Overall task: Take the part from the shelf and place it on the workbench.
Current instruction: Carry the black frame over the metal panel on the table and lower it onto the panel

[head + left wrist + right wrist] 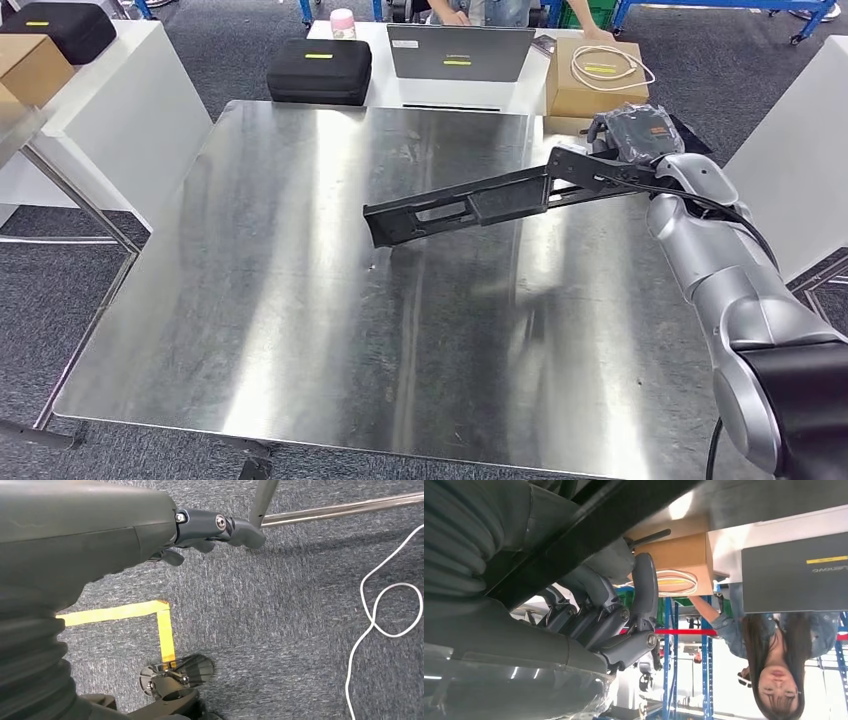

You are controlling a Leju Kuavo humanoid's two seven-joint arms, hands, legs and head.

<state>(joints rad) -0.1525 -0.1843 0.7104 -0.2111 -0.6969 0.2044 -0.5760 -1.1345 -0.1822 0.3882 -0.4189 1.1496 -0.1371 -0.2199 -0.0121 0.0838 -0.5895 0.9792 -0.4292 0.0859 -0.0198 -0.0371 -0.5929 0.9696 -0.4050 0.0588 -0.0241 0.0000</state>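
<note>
The right hand (632, 140) is at the far right of the shiny metal surface (300, 330). Its fingers (594, 615) are curled tight around one end of the long black part (470, 205). The part sticks out from the hand toward the left and a bit nearer, out over the middle of the surface. It is tilted, with its free end lower. I cannot tell if that end touches the metal.

The silver right arm (720, 290) comes in from the near right corner.

The left hand (215, 530) hangs low over the grey carpet floor (280, 630). It holds nothing, and its fingers are bent in a little. A strip of yellow tape (125, 612) and a white cable (385, 610) lie on the floor near it. A shiny metal leg (262, 500) stands just past the hand.

Behind the surface, at the far side, is a white table (430, 90). On it are a black case (320, 70), a grey laptop (460, 52) and a small pink and white cup (343, 22). To the right of the laptop, just behind the right hand, is a brown box (590, 85) with a coil of white cord (610, 68) on top. A person (774, 650) sits behind the white table.

At the far left another black case (65, 25) and another brown box (30, 65) sit on a white stand (140, 110).
</note>
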